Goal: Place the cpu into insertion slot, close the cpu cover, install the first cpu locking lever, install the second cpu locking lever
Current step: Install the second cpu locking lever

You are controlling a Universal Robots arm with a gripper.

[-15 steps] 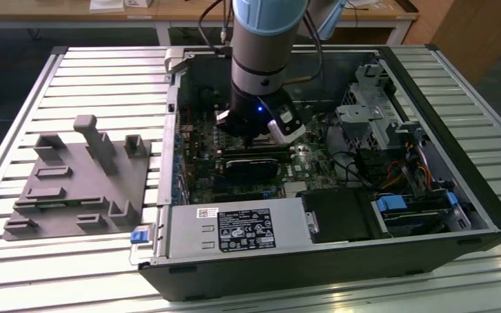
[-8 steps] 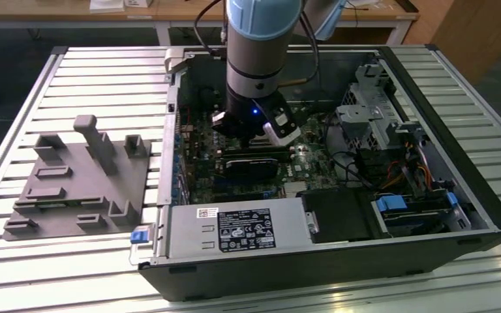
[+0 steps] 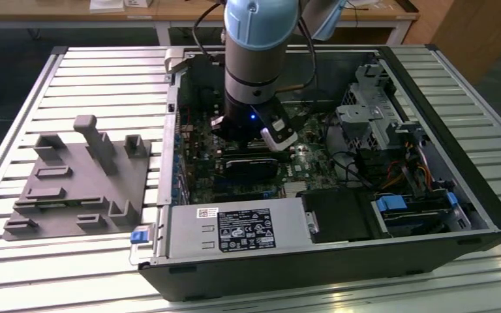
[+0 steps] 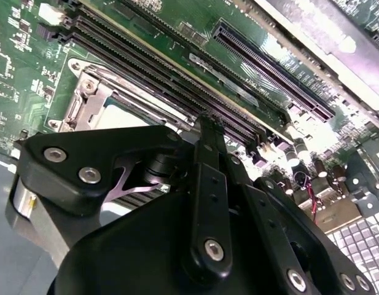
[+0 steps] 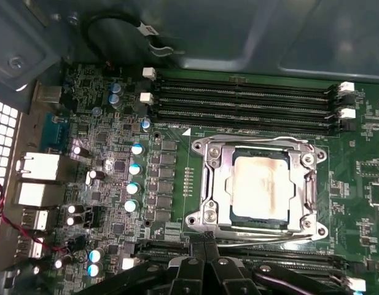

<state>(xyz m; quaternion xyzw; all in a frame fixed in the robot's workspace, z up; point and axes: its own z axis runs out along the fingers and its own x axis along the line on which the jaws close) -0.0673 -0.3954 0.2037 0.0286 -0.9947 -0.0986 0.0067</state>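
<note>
My black two-fingered gripper [image 5: 204,255] hangs with its fingertips drawn together and nothing between them, just beside the near edge of the small square metal-rimmed insertion slot [image 5: 260,228] on the green motherboard [image 5: 171,153]. The small flat square cpu with its silvery-grey top [image 5: 261,187] already sits in that socket, and the thin silvery windowed cpu cover [image 5: 221,184] looks folded down around it. I judge seating and covering done; whether the levers are latched I cannot tell.

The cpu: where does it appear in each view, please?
Exterior view: hidden beneath the arm.
First wrist view: the cpu lies framed by the cpu cover.
Second wrist view: the cpu is partly seen within the same cover.
Shared landmark: the long memory slots beside it.
</note>
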